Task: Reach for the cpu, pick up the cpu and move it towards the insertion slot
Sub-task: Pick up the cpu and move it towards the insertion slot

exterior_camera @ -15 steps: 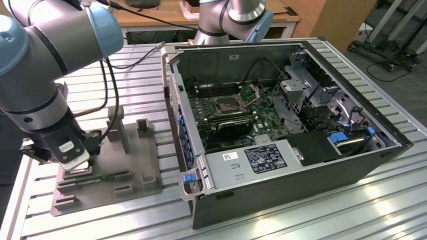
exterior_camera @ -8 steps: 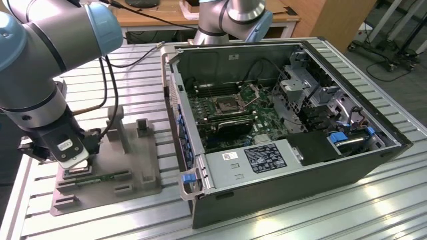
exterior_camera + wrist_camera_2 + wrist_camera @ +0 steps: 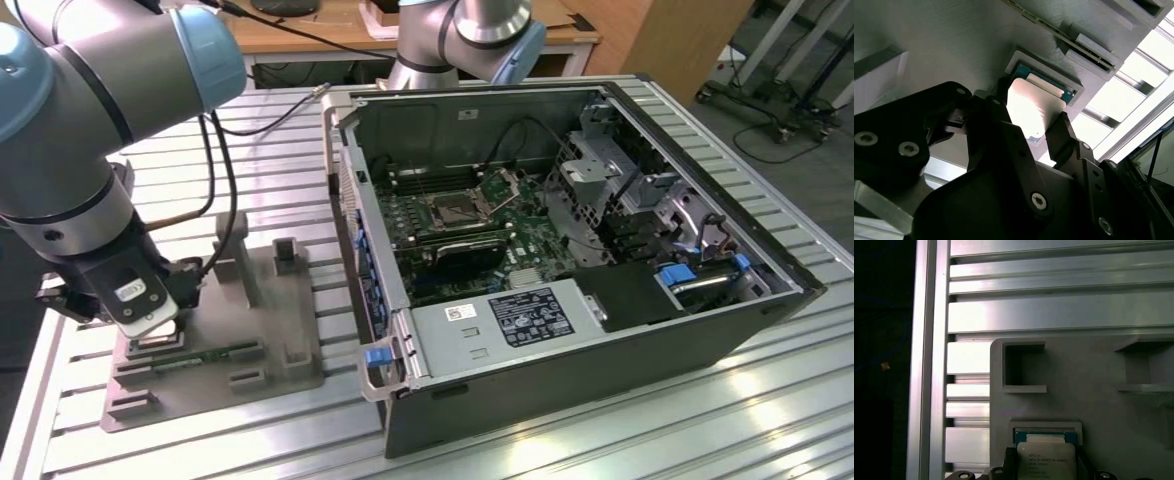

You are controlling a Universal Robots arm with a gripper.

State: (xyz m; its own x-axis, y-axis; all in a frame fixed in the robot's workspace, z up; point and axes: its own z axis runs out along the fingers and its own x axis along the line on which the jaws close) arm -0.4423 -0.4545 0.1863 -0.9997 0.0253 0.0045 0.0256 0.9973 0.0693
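Observation:
The cpu [image 3: 1029, 102] is a flat silvery square resting at a shallow pocket of the grey fixture [image 3: 260, 325], on the exterior view's left. My gripper [image 3: 152, 333] is low over that fixture. In both wrist views its black fingers [image 3: 1060, 131] press against opposite sides of the cpu [image 3: 1046, 460], so it is shut on the chip. A thin blue-green edge shows between the chip and the pocket rim. The insertion slot [image 3: 455, 210] is a silver-framed socket on the motherboard inside the open computer case, well to the exterior view's right of the gripper.
The open computer case [image 3: 574, 340] lies on the ribbed aluminium table [image 3: 694, 430], its tall wall between fixture and socket. Upright blocks [image 3: 286, 255] rise from the fixture, and a memory stick [image 3: 200, 356] lies along its front. A second arm's base [image 3: 461, 40] stands behind the case.

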